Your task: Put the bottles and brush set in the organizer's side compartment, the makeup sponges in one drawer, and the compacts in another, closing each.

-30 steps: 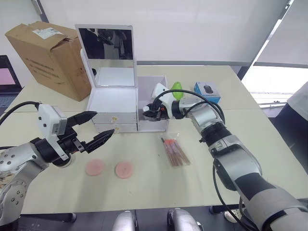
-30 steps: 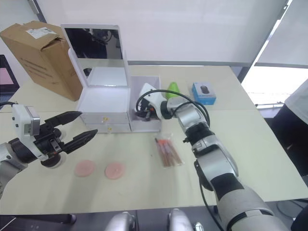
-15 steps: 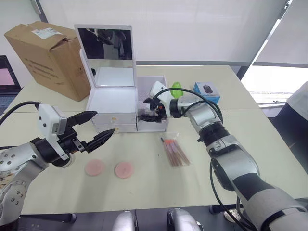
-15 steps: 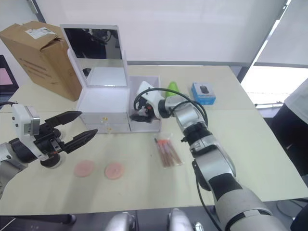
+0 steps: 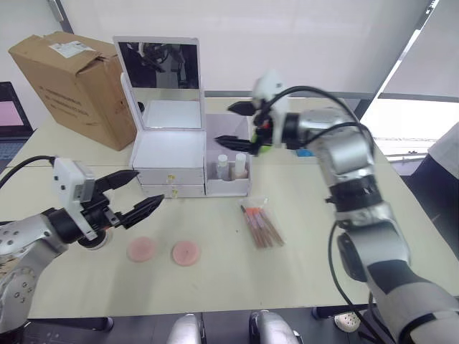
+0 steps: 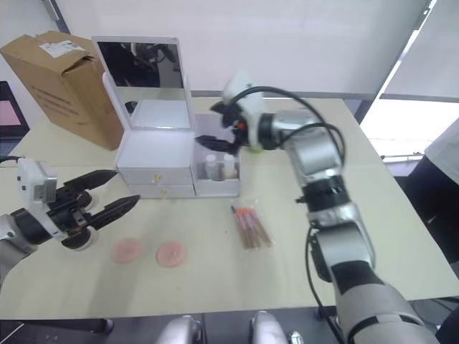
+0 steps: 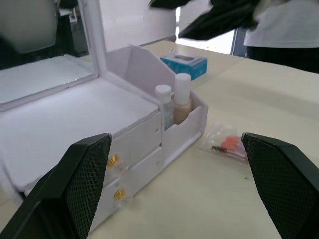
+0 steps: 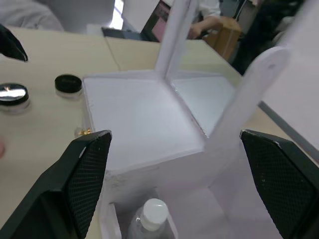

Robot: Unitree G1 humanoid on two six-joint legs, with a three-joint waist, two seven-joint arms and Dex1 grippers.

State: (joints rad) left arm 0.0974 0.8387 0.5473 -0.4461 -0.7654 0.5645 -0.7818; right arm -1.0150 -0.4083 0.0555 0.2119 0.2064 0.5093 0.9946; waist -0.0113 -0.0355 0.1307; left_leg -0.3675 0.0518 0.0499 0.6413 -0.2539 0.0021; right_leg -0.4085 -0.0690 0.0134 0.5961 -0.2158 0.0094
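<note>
Now the right claw (image 5: 239,123) hangs spread and empty in the air just above the organizer (image 5: 172,154), over its side compartment (image 5: 228,183), where the two bottles (image 5: 231,166) stand upright side by side, below the claw and apart from it. The left claw (image 5: 141,192) is also spread and empty, held well above the surface (image 5: 301,244) in front of the two drawers, both shut, with the two makeup sponges (image 5: 163,251) lying flat on the surface just below and to the right of its tips. The brush set (image 5: 261,224) lies on the surface in front of the side compartment, well clear of both claws. The left wrist view adds detail: one bottle clear, its neighbour slightly taller with beige contents, both white-capped, and two gold knobs (image 7: 116,177) on the drawer fronts. The right wrist view looks down on a white bottle cap inside the bin and shows the compacts (image 8: 41,90), two small round cases, standing on the surface beyond the organizer's far side. The head views show a cardboard box (image 5: 75,79) behind the organizer to the left, the mirror lid (image 5: 158,64) upright, and a small blue box (image 5: 305,152) partly hidden by the right arm.
</note>
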